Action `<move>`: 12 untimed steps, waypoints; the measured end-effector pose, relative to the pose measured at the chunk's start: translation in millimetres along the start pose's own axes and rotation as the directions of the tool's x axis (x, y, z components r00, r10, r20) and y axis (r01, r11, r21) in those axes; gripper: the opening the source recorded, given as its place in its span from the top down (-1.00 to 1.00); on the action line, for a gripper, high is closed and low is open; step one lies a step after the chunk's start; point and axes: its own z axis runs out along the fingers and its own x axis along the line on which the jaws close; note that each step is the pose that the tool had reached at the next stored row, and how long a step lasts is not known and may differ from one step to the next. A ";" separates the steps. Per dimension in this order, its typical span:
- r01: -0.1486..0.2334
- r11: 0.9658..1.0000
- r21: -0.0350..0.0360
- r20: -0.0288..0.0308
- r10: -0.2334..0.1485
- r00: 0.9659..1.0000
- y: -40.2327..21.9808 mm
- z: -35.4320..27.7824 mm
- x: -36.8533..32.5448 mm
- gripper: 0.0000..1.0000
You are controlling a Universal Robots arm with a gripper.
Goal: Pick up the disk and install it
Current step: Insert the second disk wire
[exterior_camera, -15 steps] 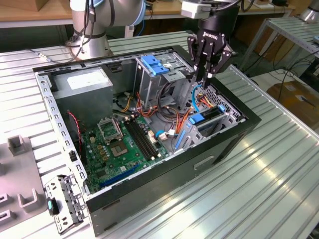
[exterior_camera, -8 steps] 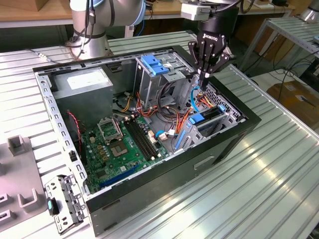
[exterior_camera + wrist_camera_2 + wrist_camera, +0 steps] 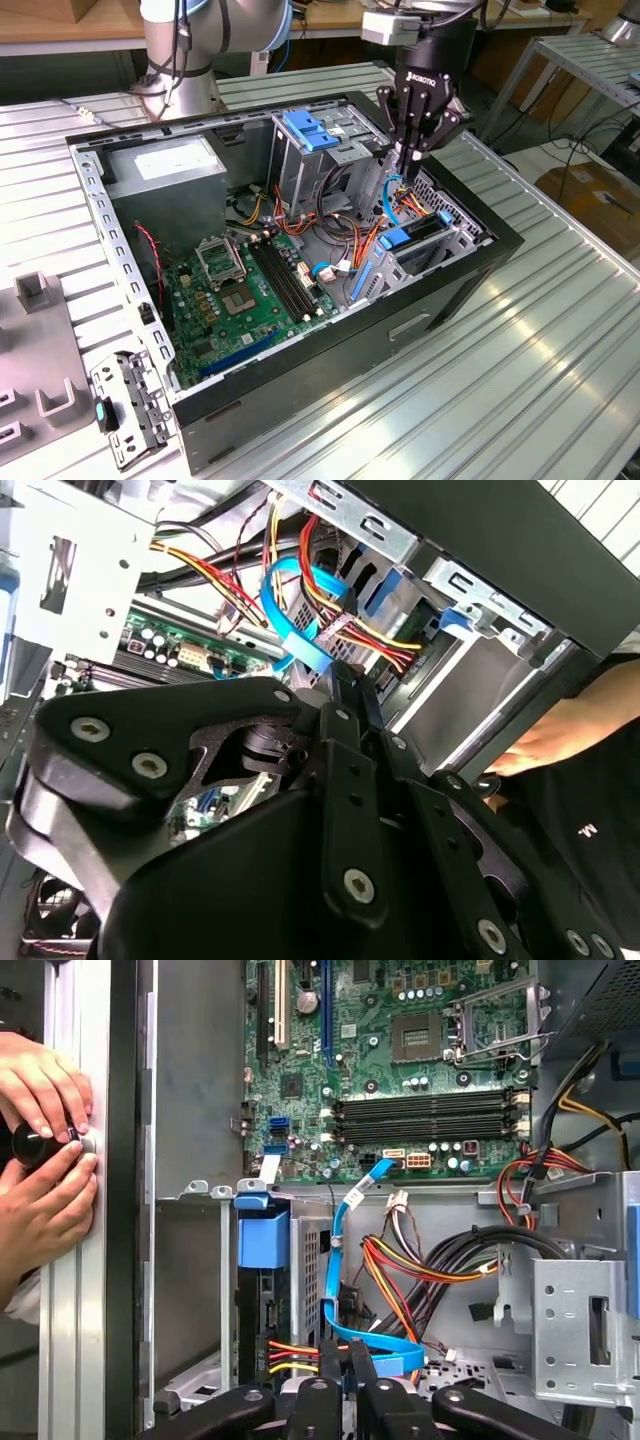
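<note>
The disk [image 3: 420, 233] sits on edge inside the small metal bay at the case's front corner, and its blue rail end [image 3: 404, 238] shows at the bay mouth. In the first wrist view the disk's dark edge [image 3: 268, 1305] lies under a blue rail tab [image 3: 262, 1238], with red, yellow and black wires [image 3: 292, 1354] at its end. My gripper [image 3: 406, 160] hangs just above that bay with its fingers together and nothing between them. The fingertips [image 3: 348, 1358] stand beside a blue flat cable [image 3: 340, 1260]; the same cable [image 3: 290, 620] loops near the fingertips [image 3: 345, 680].
The open case [image 3: 300, 360] lies on a ribbed metal table. A taller drive cage with a blue latch [image 3: 305, 128], a grey power supply [image 3: 165, 170] and the green motherboard [image 3: 245, 290] surround the bay. A person's hands [image 3: 40, 1140] hold a black knob at the case's outer wall.
</note>
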 end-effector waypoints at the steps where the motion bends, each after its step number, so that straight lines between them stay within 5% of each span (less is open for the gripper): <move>1: 0.000 1.000 0.000 -0.002 0.000 1.000 -0.1 2.6 -0.8 0.65; 10: -0.001 1.000 0.000 -0.017 0.001 1.000 -0.4 8.4 -2.7 0.49; 12: -0.001 1.000 0.000 -0.019 0.001 1.000 -0.4 8.7 -2.7 0.68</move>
